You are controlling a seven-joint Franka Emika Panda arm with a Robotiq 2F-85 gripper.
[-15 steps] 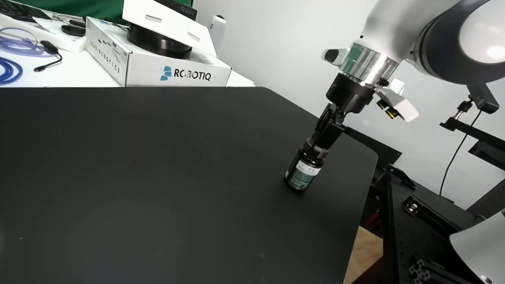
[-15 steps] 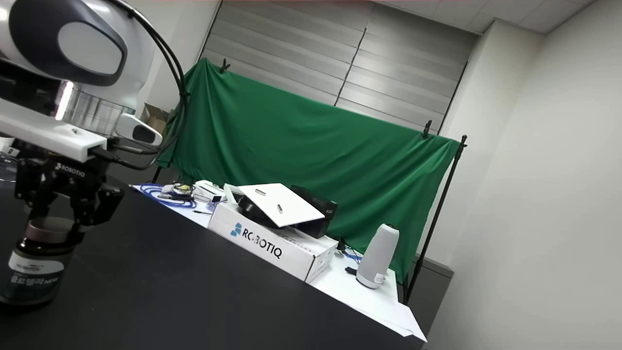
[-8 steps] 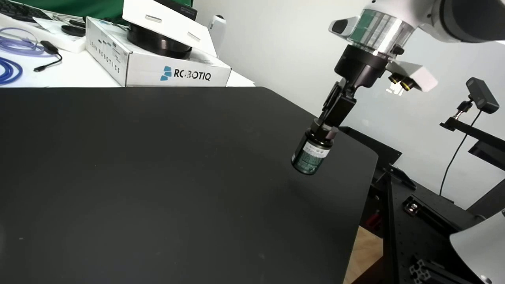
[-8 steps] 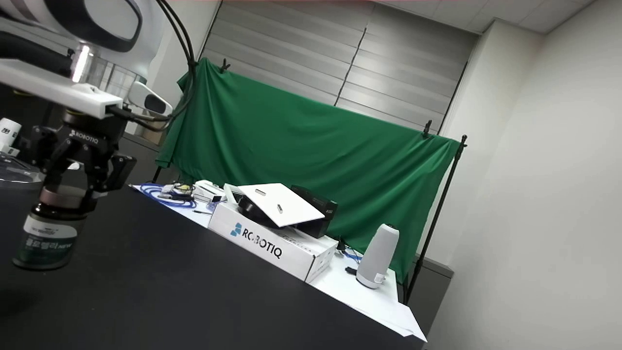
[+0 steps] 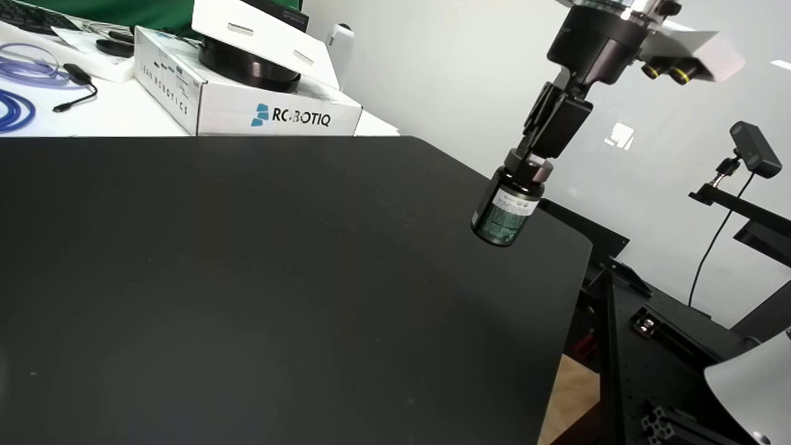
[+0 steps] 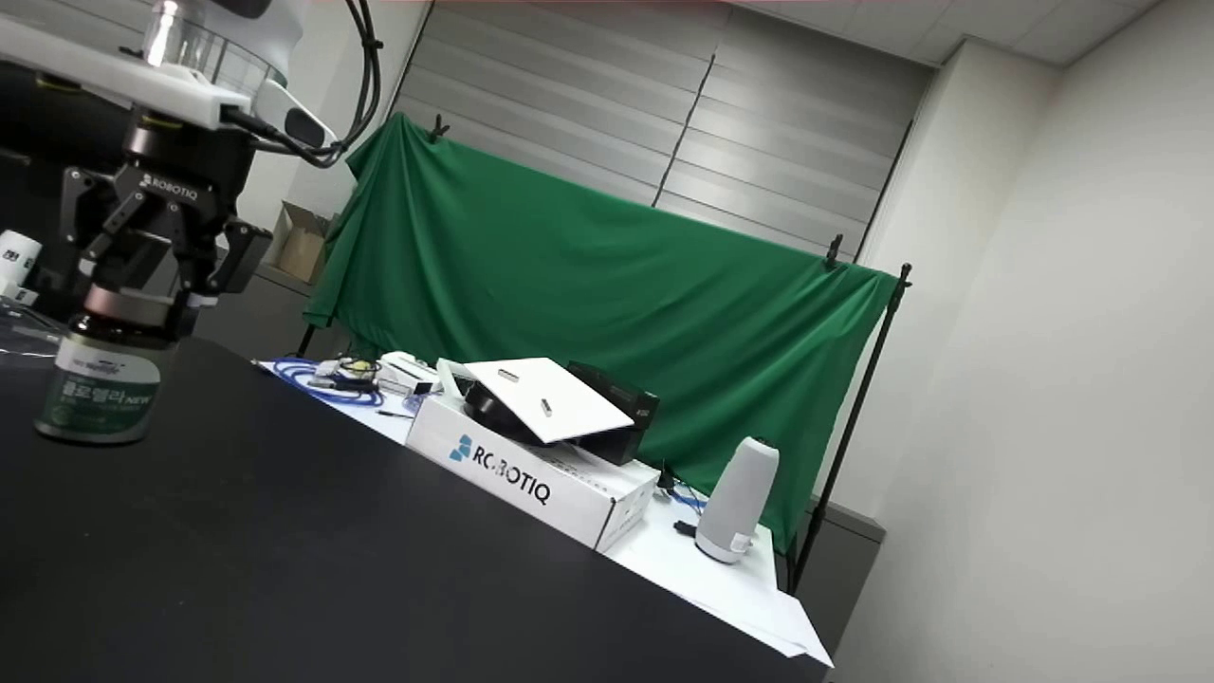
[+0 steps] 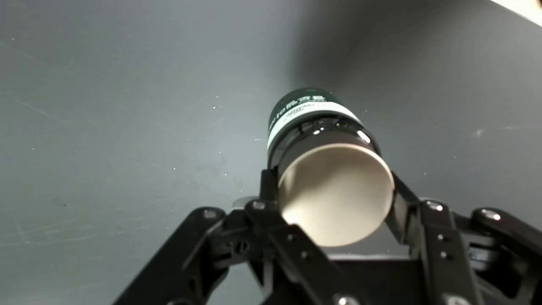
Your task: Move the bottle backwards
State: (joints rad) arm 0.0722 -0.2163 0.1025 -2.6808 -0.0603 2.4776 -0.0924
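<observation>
The bottle (image 5: 505,213) is small and squat, with dark glass, a dark cap and a green label with a white band. My gripper (image 5: 529,164) is shut on its cap and holds it in the air above the black table. The bottle (image 6: 102,389) also hangs below the gripper (image 6: 137,305) at the left of an exterior view. In the wrist view the fingers of the gripper (image 7: 334,189) press on both sides of the cap. The cap top looks pale under the light, and the bottle (image 7: 313,111) points away beneath it. Its base is hidden there.
The black table (image 5: 278,278) lies under the bottle, with its right edge near the robot base. A white Robotiq box (image 5: 278,117) with a white panel and a black round part stands on a white table behind. A white cylindrical device (image 6: 738,501) stands beside the box.
One second ago the bottle was at the table surface with the gripper on its cap. Gripper and bottle have since risen clear of the table together, shifting slightly right in both exterior views.
</observation>
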